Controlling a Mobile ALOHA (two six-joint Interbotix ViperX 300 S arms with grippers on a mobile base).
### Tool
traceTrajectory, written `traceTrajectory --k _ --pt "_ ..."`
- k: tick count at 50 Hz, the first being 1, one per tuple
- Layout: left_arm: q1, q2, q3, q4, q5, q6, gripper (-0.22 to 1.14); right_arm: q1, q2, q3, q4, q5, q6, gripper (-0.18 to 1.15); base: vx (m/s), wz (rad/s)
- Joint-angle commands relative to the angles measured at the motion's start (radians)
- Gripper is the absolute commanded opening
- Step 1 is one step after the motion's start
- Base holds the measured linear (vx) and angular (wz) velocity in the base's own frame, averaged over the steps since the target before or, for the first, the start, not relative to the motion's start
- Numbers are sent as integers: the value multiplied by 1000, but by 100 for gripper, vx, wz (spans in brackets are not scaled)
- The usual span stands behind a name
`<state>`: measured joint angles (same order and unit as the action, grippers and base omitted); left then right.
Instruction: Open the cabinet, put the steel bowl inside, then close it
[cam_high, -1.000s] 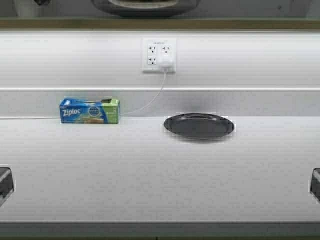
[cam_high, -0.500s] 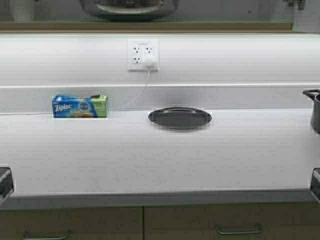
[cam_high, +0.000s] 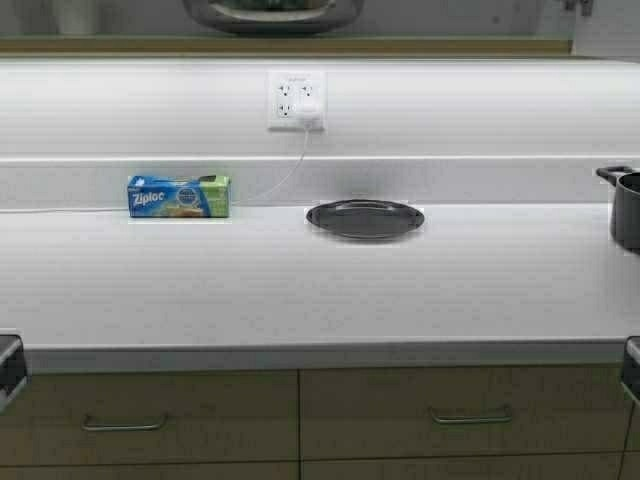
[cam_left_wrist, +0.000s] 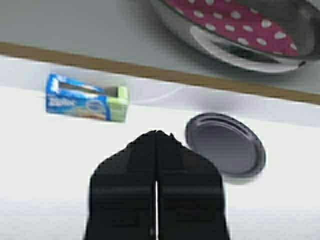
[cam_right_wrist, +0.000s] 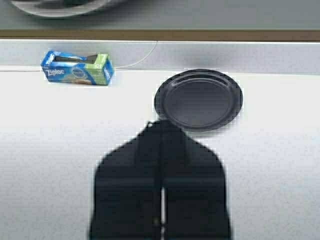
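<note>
Bowl shelved, so we close the cabinet (cam_high: 400, 45) next.
Left jaws and right jaws are pressed together over the bench (cam_high: 300, 290). Ahead and above them, the steel bowl (cam_left_wrist: 235, 22) sits inside. We should reach up and push each door flush.

The steel bowl (cam_high: 272, 12) is cut off by the top edge in the high view, only its underside showing; the left wrist view (cam_left_wrist: 235, 30) crops it too. The black pot (cam_high: 626, 205) runs off the right edge. Both arms show only as dark slivers at the side edges. The printing on the blue box (cam_high: 178, 196) reads "Ziploc".
</note>
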<state>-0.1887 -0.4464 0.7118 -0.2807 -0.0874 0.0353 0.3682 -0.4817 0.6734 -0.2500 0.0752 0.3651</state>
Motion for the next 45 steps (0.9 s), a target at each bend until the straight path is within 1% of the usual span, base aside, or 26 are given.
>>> traceTrajectory --k 1,8,15,23,31,36,45 --pt "72 -75 -8 5 46 31 4 -54 -89 -5 -2 14 -20 7 -16 4" --pt "124 -163 -5 12 118 43 4 -140 -181 9 -5 75 -44 7 -17 6" --pt "164 -236 -14 49 189 43 4 -219 -281 14 -11 150 -67 7 -17 9" --pt "207 -270 -23 69 252 44 4 -293 -373 6 -21 186 -72 7 -18 9" --pt "256 -261 -40 86 259 44 4 -365 -382 -6 -46 207 -72 7 -20 7" --pt "305 -241 -61 100 259 49 4 -400 -380 -6 -58 218 -72 7 -21 5" --pt "405 -155 -144 110 258 46 4 -479 -347 -38 -87 218 -72 7 -22 4"
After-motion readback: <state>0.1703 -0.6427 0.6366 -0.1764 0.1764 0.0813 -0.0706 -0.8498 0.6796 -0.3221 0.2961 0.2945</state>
